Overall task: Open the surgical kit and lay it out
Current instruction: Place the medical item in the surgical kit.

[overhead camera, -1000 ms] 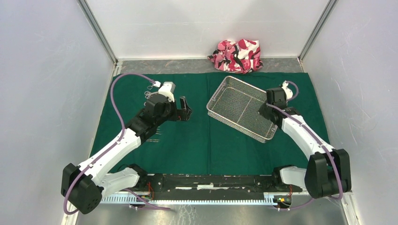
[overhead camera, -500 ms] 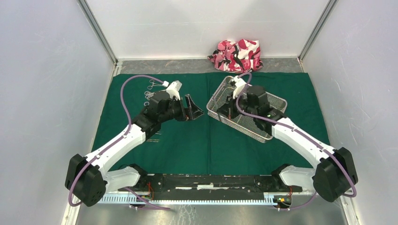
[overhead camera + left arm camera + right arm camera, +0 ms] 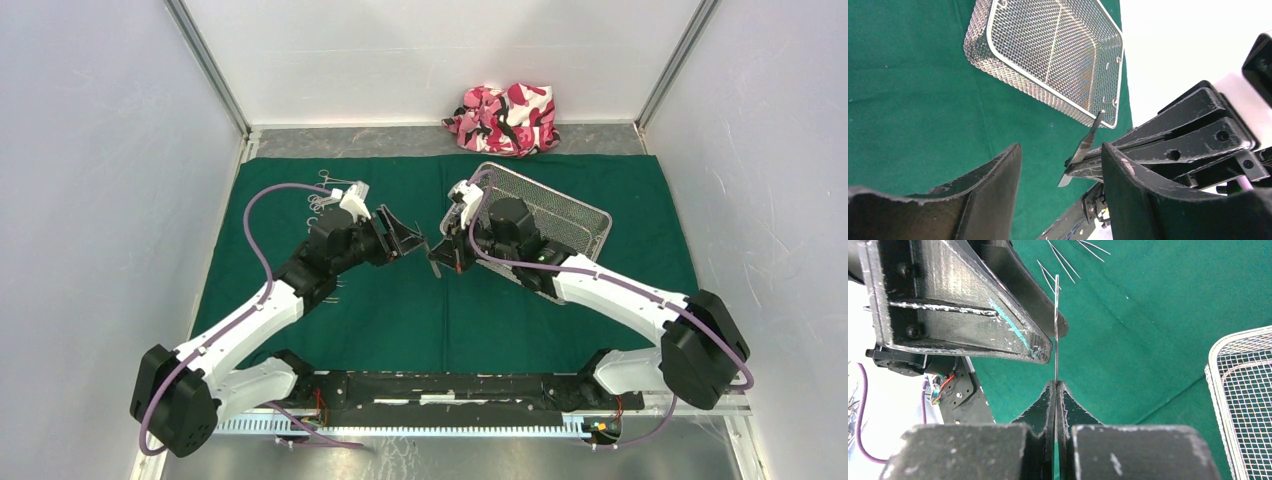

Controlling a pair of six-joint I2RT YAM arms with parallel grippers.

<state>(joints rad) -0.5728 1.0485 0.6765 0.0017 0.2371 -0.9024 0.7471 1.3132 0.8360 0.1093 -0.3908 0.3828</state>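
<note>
ring-handled instruments (image 3: 322,192) lie at the upper left of the green drape (image 3: 400,310). centre frame, the left arm's fingers (image 3: 993,185) stand apart, either side of a slim steel tool (image 3: 1087,147). the right arm's fingers (image 3: 1045,405) are pinched tight on that tool, above the drape. mesh tray (image 3: 565,208) sits askew on the drape, right of centre.

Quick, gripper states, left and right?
Left gripper: jaws open, straddling the slim steel tool.
Right gripper: closed, holding that tool.
</note>
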